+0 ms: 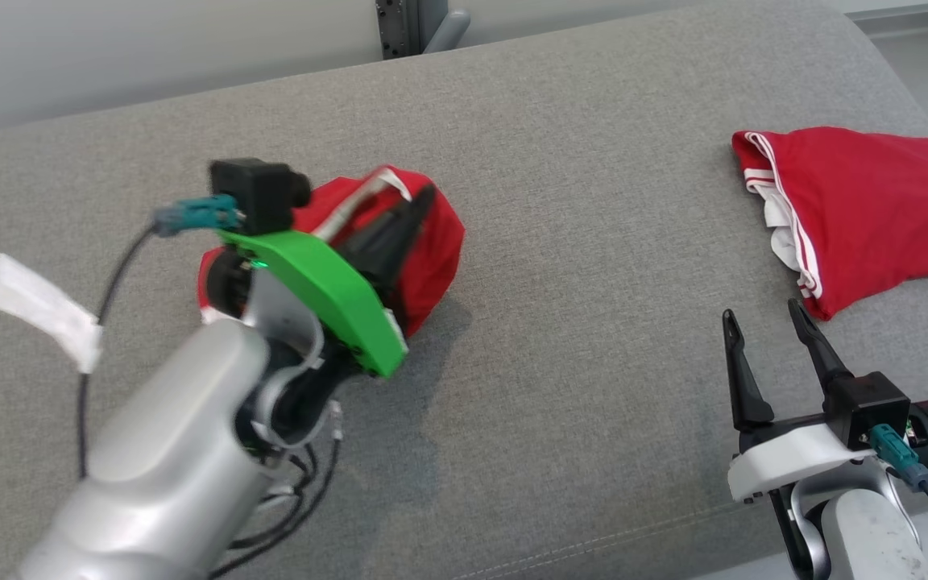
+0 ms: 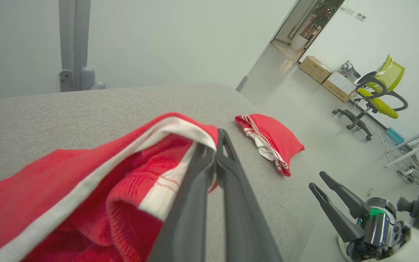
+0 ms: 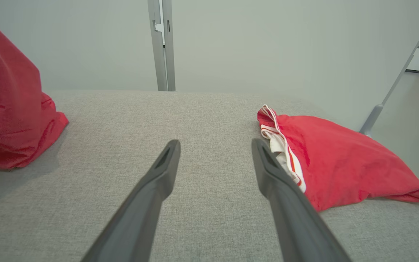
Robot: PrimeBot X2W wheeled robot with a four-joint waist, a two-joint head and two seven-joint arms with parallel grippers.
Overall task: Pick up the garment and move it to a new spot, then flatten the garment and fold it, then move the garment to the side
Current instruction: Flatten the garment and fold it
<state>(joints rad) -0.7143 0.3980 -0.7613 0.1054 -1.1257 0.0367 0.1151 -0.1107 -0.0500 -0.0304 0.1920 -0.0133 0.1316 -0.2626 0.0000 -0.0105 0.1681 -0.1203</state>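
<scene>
1. Left gripper [image 1: 420, 201]: jaws pinched shut on the striped hem of the garment [image 1: 432, 258]; it hangs bunched, bottom at the couch [image 1: 593, 161], well left of the folded pile [image 1: 867, 201].
2. Lift until the cloth hangs free before carrying; dragging would likely twist it.
3. Right gripper [image 1: 762, 312]: jaws wide, empty, just beside the pile; ready it for the opposite hem.

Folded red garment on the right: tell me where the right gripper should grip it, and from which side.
Grip the striped edge of the folded red garment, coming in from its left, low along the grey cushion. That layered edge looks thicker than the flat far corner, so it gives the fingers something to pinch. It also faces the open right gripper, which sits just short of it.
</scene>
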